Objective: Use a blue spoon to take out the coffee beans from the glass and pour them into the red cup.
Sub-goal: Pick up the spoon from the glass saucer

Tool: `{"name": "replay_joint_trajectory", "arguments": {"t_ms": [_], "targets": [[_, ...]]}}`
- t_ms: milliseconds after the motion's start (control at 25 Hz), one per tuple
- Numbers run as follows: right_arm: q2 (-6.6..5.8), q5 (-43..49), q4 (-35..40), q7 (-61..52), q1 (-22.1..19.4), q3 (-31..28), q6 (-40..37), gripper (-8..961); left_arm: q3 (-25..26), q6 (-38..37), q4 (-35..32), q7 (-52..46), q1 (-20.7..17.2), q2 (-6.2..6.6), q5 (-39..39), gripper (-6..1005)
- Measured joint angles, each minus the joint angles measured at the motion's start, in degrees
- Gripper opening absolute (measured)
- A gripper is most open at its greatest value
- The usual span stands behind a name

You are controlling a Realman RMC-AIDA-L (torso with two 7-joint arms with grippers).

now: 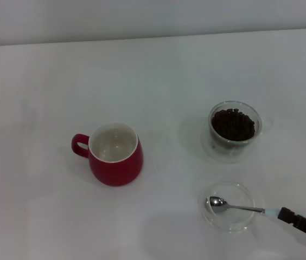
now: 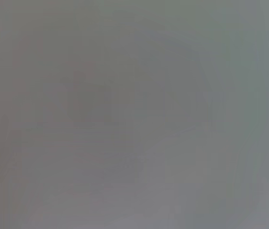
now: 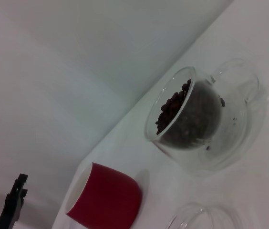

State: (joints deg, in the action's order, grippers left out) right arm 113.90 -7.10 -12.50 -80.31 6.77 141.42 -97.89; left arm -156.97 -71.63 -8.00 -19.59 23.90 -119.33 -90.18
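Note:
The red cup (image 1: 115, 155) stands left of centre with its handle to the left and its white inside bare; it also shows in the right wrist view (image 3: 107, 199). To the right stands the glass (image 1: 234, 131), heaped with dark coffee beans (image 1: 233, 124), seen close as glass (image 3: 230, 129) and beans (image 3: 182, 112). The blue spoon (image 1: 234, 206) lies with its metal bowl in a shallow clear dish (image 1: 230, 221). Its pale blue handle end points right into my right gripper (image 1: 284, 214), which comes in from the lower right corner and is shut on it. My left gripper is out of view.
White tabletop (image 1: 158, 76) runs back to a pale wall. The dish rim (image 3: 203, 217) sits just in front of the glass. A thin dark piece (image 3: 11, 206) shows at the edge of the right wrist view. The left wrist view is plain grey.

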Motion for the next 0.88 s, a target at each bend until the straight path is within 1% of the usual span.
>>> {"name": "replay_joint_trajectory", "arguments": {"t_ms": [400,880], "targets": [[-0.64,-0.6,-0.1,-0.1,-0.2,-0.5,-0.3,152,0.0,0.0,-0.2,0.0,-0.1,-0.03,0.0,778],[-1.9,-1.4,-0.2,-1.7,0.0,-0.7,-0.9,148,0.0,0.0,-0.4,0.1,-0.2,-0.12,0.0,777]]}}
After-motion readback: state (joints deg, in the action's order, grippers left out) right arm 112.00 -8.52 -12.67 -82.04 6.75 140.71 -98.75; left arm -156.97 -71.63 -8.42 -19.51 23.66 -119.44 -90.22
